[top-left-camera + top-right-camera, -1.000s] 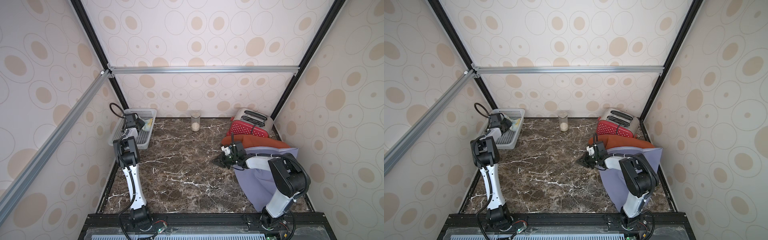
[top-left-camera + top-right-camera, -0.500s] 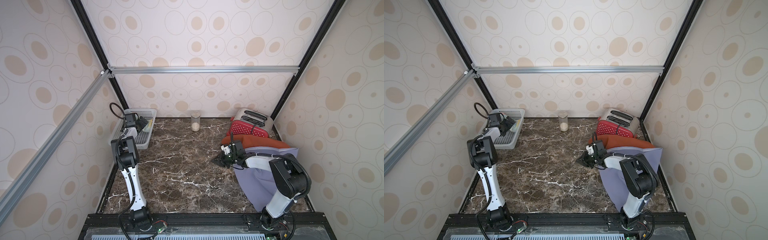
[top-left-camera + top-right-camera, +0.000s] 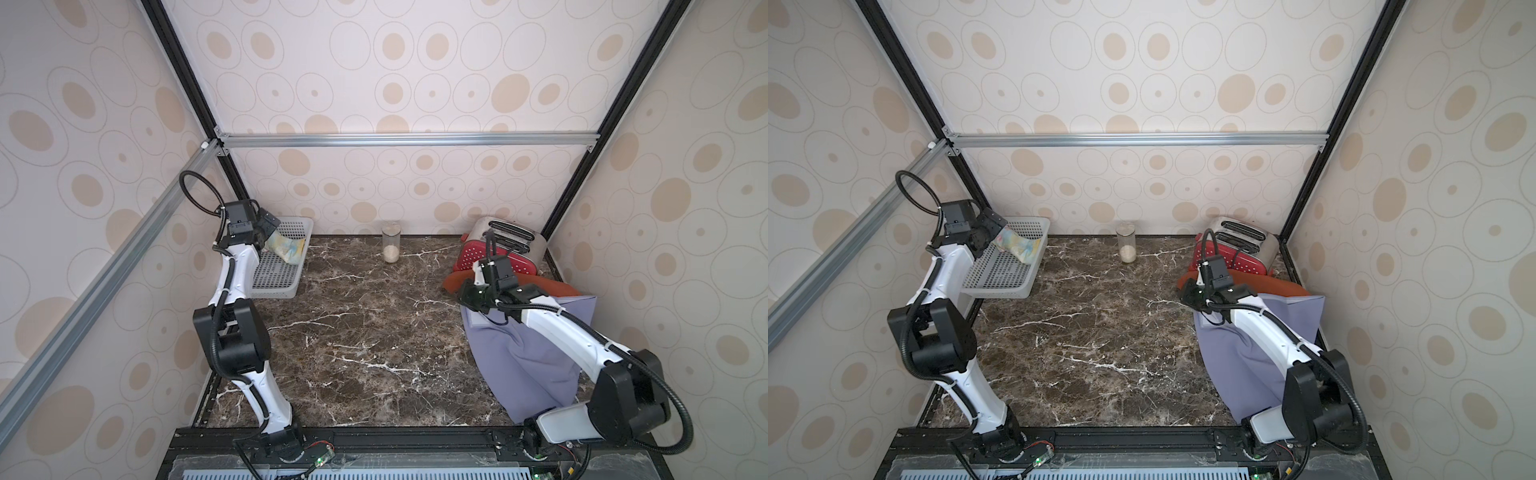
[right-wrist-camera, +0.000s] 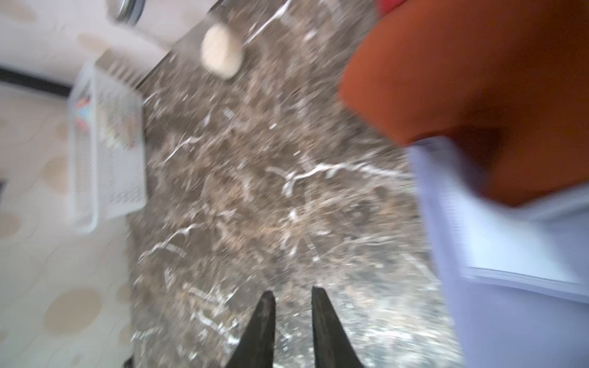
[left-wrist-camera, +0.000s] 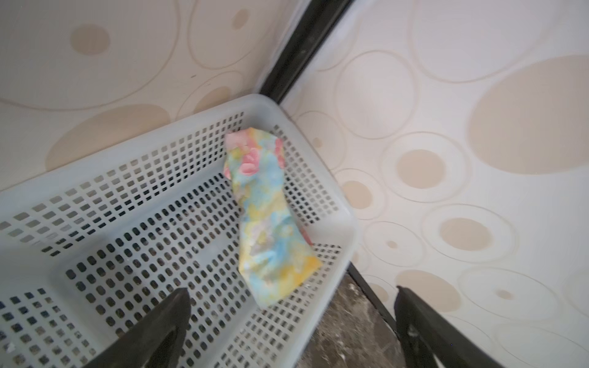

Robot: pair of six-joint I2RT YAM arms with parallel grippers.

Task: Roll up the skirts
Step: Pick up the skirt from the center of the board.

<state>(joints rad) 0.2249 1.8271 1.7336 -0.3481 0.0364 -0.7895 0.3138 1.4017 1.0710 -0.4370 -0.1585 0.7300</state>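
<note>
Both top views: floral skirt lay rolled in the basket at far left, left gripper above it; rust-orange skirt and lavender skirt lay unrolled and overlapping at right beside the toaster, jar well apart. Left wrist: jaws spread wide and empty, so that roll judged done. Right wrist, blurred: right gripper narrowly parted, holding nothing, over bare surface just beside the lavender edge; next move called for pinching one skirt only, the overlap being the hazard
</note>
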